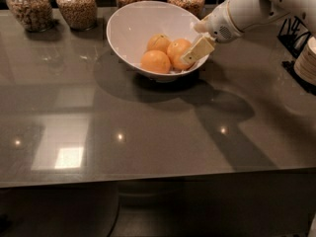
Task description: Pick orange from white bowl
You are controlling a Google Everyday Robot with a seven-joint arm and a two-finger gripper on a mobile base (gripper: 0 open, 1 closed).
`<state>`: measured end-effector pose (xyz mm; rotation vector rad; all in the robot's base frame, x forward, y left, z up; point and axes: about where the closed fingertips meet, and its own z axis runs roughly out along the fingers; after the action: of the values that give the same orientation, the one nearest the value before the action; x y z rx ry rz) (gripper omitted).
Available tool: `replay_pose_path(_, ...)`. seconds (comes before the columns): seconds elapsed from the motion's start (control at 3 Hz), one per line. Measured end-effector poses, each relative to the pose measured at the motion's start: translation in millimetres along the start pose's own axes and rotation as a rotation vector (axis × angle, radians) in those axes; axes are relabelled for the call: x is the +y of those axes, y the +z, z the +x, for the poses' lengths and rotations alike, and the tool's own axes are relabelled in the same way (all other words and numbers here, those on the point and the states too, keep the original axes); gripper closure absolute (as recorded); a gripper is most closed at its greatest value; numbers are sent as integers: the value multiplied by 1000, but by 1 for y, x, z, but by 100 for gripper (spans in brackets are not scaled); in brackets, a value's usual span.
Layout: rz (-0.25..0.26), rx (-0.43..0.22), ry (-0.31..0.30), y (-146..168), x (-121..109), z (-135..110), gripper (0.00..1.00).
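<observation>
The white bowl [129,21] stands on the grey table at the back centre. It holds three oranges: one at the back [158,41], one at the front [154,62] and one on the right [176,50]. My gripper [193,54] reaches in from the right over the bowl's rim. Its cream tip hovers over the right orange and covers that orange's right side. The white arm [247,6] runs up to the top right corner.
Several glass jars of nuts and grains [76,5] stand in a row along the table's back edge behind the bowl. A black wire rack [295,32] and a stack of pale cups [308,60] sit at the right edge.
</observation>
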<state>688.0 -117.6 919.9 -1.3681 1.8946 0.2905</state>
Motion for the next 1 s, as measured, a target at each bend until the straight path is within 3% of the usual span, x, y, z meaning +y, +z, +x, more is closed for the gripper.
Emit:
replay_pose_path(0.33, -30, 14, 9, 17, -1, 7, 29)
replay_pose_path(1.0, -95, 41, 4, 50, -6, 16, 32)
